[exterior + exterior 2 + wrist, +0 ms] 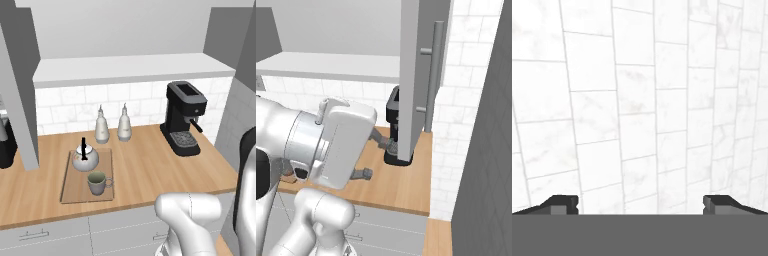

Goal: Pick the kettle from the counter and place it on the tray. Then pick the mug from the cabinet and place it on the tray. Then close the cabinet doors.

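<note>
**Kettle and mug on the tray, cabinet doors open**

In the left base view we see the tray point(75, 192) lying on the counter point(150, 170), towards its front edge. The kettle point(85, 158) stands upright on the far part of the tray, its black arched handle rising above the lid. The mug point(98, 183) stands just in front of it on the near part of the tray, mouth up, its handle turned to the right; the two are close but apart.

Behind the tray, against the tiled wall, stand two white bottles point(112, 125) side by side, and further right a black coffee machine point(184, 117) sits on the counter. Above them the cabinet point(130, 67) shows its white shelf, bare where we can see it. One of the cabinet doors point(20, 100) stands swung out at the left of that view; in the right base view the other door point(421, 75) hangs open edge-on to us, its slim bar handle point(434, 75) facing right, with the coffee machine partly hidden behind it.

In the hand view the gripper point(641, 204) faces white marble wall tiles point(637, 100) (nothing lies between the tips). Its two dark fingertips point(559, 204) stand wide apart, holding nothing.
</note>
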